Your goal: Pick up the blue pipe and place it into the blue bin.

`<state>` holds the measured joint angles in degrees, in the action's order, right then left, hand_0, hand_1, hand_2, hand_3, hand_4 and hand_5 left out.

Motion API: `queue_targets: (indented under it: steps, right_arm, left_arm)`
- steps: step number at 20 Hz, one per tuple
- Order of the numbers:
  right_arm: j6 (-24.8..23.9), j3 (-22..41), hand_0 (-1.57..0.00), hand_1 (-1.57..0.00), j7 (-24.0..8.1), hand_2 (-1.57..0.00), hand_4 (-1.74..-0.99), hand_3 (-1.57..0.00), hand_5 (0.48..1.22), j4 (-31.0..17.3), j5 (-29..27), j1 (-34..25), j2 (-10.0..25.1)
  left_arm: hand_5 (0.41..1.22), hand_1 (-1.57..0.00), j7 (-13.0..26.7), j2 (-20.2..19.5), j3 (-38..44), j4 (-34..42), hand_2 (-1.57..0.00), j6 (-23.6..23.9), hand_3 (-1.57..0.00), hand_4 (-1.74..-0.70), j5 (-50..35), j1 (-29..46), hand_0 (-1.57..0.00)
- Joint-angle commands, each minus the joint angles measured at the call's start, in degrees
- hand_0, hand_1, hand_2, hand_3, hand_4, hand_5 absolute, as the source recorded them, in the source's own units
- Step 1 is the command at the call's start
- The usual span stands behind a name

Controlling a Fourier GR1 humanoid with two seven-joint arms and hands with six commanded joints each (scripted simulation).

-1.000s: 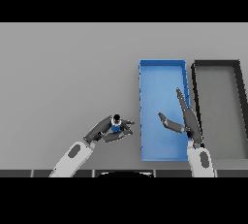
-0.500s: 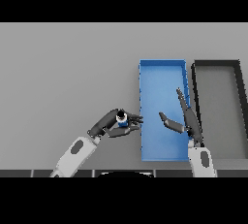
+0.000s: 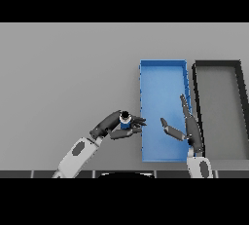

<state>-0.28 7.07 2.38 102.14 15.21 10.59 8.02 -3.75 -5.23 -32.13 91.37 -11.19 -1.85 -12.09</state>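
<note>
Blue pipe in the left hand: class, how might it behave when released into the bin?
The blue pipe looks short and rigid, so probably stiff. Its round shape suggests it may roll inside the blue bin. The left hand encloses it easily, so it seems light.

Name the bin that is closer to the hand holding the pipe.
The blue bin. It lies just right of the left hand gripping the pipe; the black bin sits farther right, beyond it.

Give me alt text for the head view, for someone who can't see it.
The robot's left hand grips a small blue pipe just left of a blue bin on a grey table. Its right hand is open above the bin's right side, and a black bin sits beside the blue one, to its right.
</note>
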Motion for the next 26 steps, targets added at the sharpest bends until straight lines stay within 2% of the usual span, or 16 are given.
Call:
queue_targets:
  steps: [1, 4, 7, 9, 10, 13, 15, 17, 19, 21, 23, 25, 26]
  right_arm:
    - [-0.31, -0.15, 0.0, 0.0, 0.2, 0.0, -1.185, 0.0, 0.578, 0.63, 0.2, 0.93, 0.13]
    - [0.45, -0.64, 0.0, -0.02, 2.03, -0.02, -1.178, 0.0, 0.569, 2.13, -2.21, 0.87, -0.17]
    - [5.72, -1.9, 0.0, -0.01, 5.85, -0.03, -1.175, 0.0, 0.592, 6.88, -10.48, -0.98, 1.61]
    - [8.95, -1.8, 0.0, -0.01, 3.76, -0.02, -1.163, 0.0, 0.592, 10.21, -13.33, -2.68, 4.57]
    - [10.87, -1.3, 0.0, -0.01, 1.7, -0.01, -1.165, 0.0, 0.589, 12.08, -14.55, -3.62, 6.3]
    - [14.99, 1.2, 0.0, 0.0, -6.22, -0.01, -1.185, 0.0, 0.554, 17.52, -17.92, -7.47, 10.11]
    - [17.04, 2.49, 0.0, 0.0, -11.65, 0.0, -1.205, 0.0, 0.539, 18.58, -18.31, -9.4, 12.53]
    - [19.32, 4.15, 0.0, 0.0, -13.25, 0.0, -1.23, 0.0, 0.531, 18.39, -18.97, -12.49, 13.16]
    - [20.67, 6.48, 0.0, 0.0, -16.23, 0.0, -1.256, 0.0, 0.523, 18.84, -19.37, -13.99, 12.89]
    - [21.63, 8.24, 0.0, 0.0, -17.12, 0.0, -1.242, 0.0, 0.524, 18.41, -20.24, -16.56, 12.01]
    - [21.72, 9.82, 0.0, 0.0, -20.5, 0.0, -1.232, 0.0, 0.525, 17.92, -22.04, -19.58, 10.49]
    - [23.7, 11.24, 0.0, 0.0, -20.69, 0.0, -1.22, 0.0, 0.525, 17.76, -23.06, -21.28, 10.71]
    - [23.82, 12.1, 0.0, 0.0, -22.08, 0.0, -1.214, 0.0, 0.52, 17.5, -23.26, -23.15, 10.29]
  left_arm:
    - [1.22, -1.57, 0.53, 0.3, 0.48, 0.29, -1.57, 0.0, -1.57, -1.47, -0.26, -0.34, -1.57]
    - [1.221, -1.57, -0.59, 0.19, 0.67, 0.39, -1.57, -0.76, -1.57, -1.47, 0.89, 0.42, -1.57]
    - [1.221, -1.57, 0.02, 0.72, 1.71, -0.27, -1.57, -1.21, -1.57, -1.47, 1.39, -0.14, -1.57]
    - [1.221, -1.57, 0.03, 1.14, 1.52, 0.3, -1.57, -1.52, -1.57, -1.47, 1.98, 0.55, -1.57]
    - [1.221, -1.57, 0.2, 1.12, 1.76, 0.24, -1.57, -1.7, -1.57, -1.47, 2.28, 0.61, -1.57]
    - [1.221, -1.57, 0.6, 1.29, 2.43, 0.68, -1.57, -2.42, -1.57, -1.47, 2.81, 0.38, -1.57]
    - [1.221, -1.57, 0.14, 1.31, 2.35, 0.97, -1.57, -3.11, -1.57, -1.47, 3.19, 1.1, -1.57]
    - [1.221, -1.57, 0.82, 2.18, 1.8, 0.87, -1.57, -2.91, -1.57, -1.47, 4.79, 1.04, -1.57]
    - [1.221, -1.57, 0.42, 2.32, 2.7, 0.32, -1.57, -3.22, -1.57, -1.47, 4.95, 0.62, -1.57]
    - [1.221, -1.57, 0.62, 2.56, 2.86, 0.85, -1.57, -3.78, -1.57, -1.47, 5.06, 0.82, -1.57]
    - [1.221, -1.57, 1.16, 2.86, 3.51, 0.53, -1.57, -4.21, -1.57, -1.47, 5.24, 0.36, -1.57]
    - [1.221, -1.57, 1.03, 3.15, 3.48, 0.91, -1.57, -4.79, -1.57, -1.48, 5.47, 1.16, -1.57]
    - [1.221, -1.57, 1.48, 3.78, 3.33, 0.17, -1.57, -4.86, -1.57, -1.47, 6.06, 0.98, -1.57]
